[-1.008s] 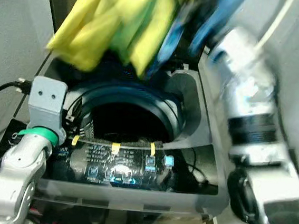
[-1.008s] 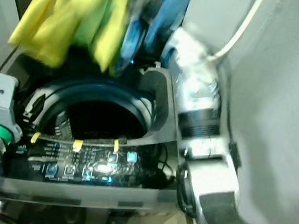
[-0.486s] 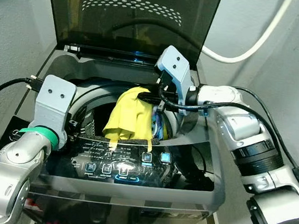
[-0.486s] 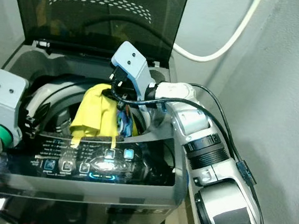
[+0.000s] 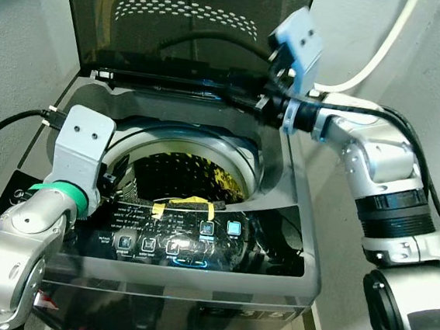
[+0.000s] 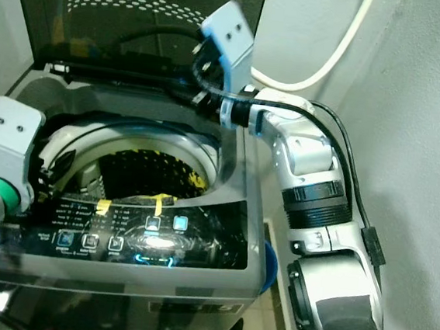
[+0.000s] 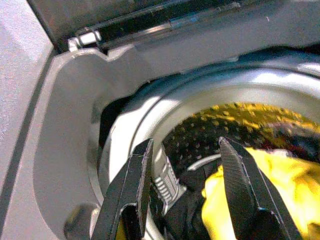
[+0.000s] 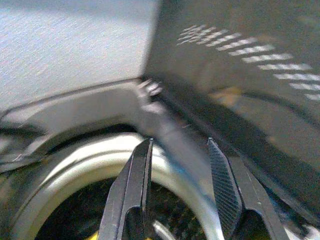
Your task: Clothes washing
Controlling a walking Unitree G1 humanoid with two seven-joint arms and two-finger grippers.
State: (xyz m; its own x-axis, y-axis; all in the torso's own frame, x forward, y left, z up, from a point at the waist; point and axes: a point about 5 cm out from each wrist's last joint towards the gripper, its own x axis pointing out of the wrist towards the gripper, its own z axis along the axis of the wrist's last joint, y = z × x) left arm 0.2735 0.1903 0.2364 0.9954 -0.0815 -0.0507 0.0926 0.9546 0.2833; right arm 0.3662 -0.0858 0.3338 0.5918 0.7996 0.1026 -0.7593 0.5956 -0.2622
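My right claw (image 8: 177,195) hangs above the far right edge of the washing machine (image 5: 290,242), up by the hinge of its raised dark lid (image 5: 194,30). Its two black fingers (image 8: 131,192) are spread apart with nothing between them, and through the gap I see the pale rim of the drum (image 8: 95,165) and the grey top deck of the machine. The silver right arm (image 5: 383,173) reaches in from the right side, with a black cable running along it.

My left claw (image 7: 187,195) is at the near left of the opening, fingers (image 7: 132,192) parted and empty, pointing nearly level out over the drum. Just beyond those fingers lies the yellow garment (image 7: 260,195), down inside the perforated drum (image 5: 180,177) toward its right side; something dark sits beside it, perhaps more clothing, though the view there is too dim to be sure. From my head camera the yellow shows as a patch deep in the drum.

At the near side of the machine the control panel (image 5: 173,242) glows with blue-lit buttons, and strips of yellow tape (image 5: 189,203) are stuck along its far edge at the lip of the opening. A white hose (image 5: 383,48) curves down the wall on the far right. Grey wall closes in on the left and right.
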